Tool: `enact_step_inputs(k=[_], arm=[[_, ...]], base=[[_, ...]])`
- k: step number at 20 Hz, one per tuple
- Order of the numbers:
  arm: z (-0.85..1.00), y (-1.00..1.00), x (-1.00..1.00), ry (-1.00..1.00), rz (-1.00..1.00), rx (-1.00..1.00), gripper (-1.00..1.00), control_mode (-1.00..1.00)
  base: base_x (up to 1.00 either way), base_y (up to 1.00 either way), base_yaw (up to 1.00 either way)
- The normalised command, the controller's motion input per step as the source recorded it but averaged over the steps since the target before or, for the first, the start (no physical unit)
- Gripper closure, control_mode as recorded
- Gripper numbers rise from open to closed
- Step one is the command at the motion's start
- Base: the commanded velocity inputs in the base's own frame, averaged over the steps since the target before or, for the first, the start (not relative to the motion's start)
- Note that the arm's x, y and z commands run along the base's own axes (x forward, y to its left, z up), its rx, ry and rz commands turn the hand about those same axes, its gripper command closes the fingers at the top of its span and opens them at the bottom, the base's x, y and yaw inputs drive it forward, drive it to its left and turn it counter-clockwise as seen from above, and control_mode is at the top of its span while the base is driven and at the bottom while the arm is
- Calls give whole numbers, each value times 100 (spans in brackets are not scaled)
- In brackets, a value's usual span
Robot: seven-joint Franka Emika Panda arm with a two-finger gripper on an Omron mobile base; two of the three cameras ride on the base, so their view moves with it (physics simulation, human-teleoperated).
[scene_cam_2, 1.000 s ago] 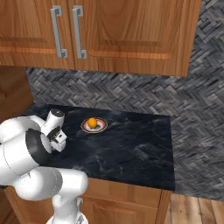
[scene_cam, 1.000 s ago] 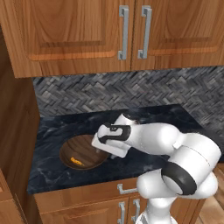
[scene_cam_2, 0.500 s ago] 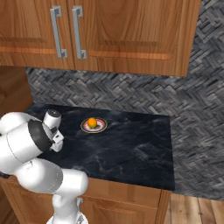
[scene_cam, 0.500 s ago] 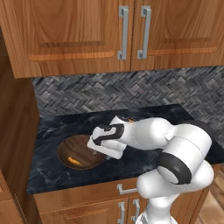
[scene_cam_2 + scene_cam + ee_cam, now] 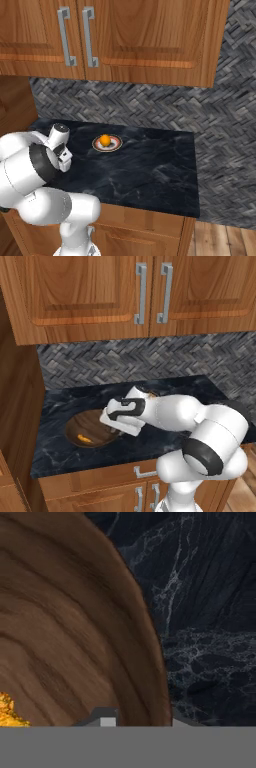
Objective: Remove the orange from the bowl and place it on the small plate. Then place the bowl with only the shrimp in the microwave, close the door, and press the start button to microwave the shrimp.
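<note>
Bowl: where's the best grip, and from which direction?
Grip the bowl by its thin rim, coming from above with one finger inside and one outside. It's wide and shallow, too broad to span; the shrimp lies clear of that edge.

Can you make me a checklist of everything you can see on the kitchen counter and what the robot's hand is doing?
Surface: dark marbled counter, wooden cabinets below.
Orange: sitting on the small plate, orange near the plate's middle.
Bowl: wooden bowl at the counter's left end, upright.
Shrimp: shrimp lies inside the bowl.
Microwave and door: nothing seen.
Clutter: nothing seen.
Tool: tool straddles the bowl's right rim, one finger inside, one outside, jaws closed in on the rim.
Cables: nothing seen.
Surroundings: grey herringbone tile wall, upper cabinets with grey bar handles, wooden side panel at left.
</note>
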Motion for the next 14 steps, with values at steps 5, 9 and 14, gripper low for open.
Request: enact_step_inputs(k=[5, 9, 14], arm=[[62, -45, -44, -13, -1, 7, 100, -100], [72, -64, -34, -17, -4, 7, 100, -100], [78, -66, -30, -8, -7, 5, 100, -100]], base=[[0, 0, 0], [0, 0, 0], [0, 0, 0]])
